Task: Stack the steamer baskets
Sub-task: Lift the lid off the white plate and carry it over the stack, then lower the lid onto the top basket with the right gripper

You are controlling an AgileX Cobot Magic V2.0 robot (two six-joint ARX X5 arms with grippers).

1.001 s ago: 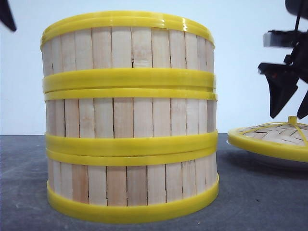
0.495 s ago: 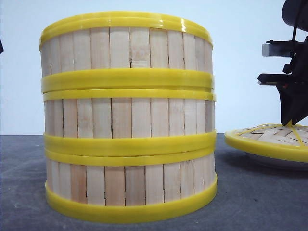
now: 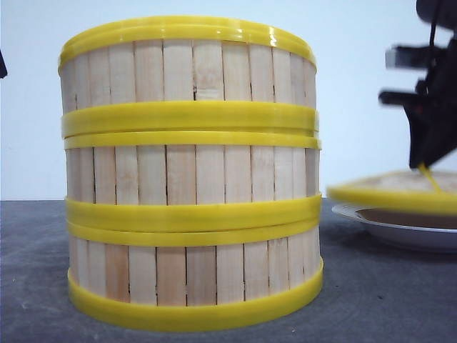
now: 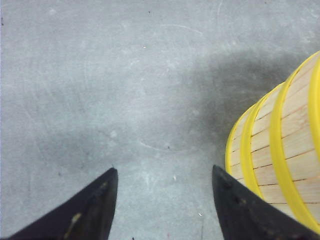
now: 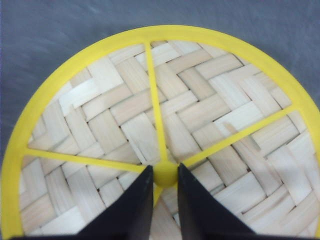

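on the right of the front view, the woven lid [image 3: 391, 190] hangs level above the white plate [image 3: 400, 227], clear of it, with a dark gap between the two. the right gripper [image 3: 427, 163] comes down onto its top, and in the right wrist view that gripper [image 5: 164, 175] has both black fingers [image 5: 135, 205] pressed onto the small yellow knob [image 5: 165, 173] where the lid's yellow ribs meet. the lid [image 5: 165, 130] fills most of that view, its herringbone weave ringed by a yellow rim, grey table beyond it.

the baskets [image 3: 191, 171] stand as one stack of three on the grey table [image 3: 378, 300], left of the plate and apart from it, filling the middle of the front view. each wall is upright pale slats between thick yellow rims; the rims of neighbouring baskets meet closely, and the stack sits fairly straight. its top is open.

the left gripper [image 4: 162, 200] is spread wide, nothing between its dark fingers [image 4: 90, 210], over bare table. in its wrist view the stack [image 4: 280, 160] is just beside one finger, not touching. only a dark sliver [image 3: 2, 64] at the front view's left edge may be that arm. bare table shows in front of the stack and between it and the plate.
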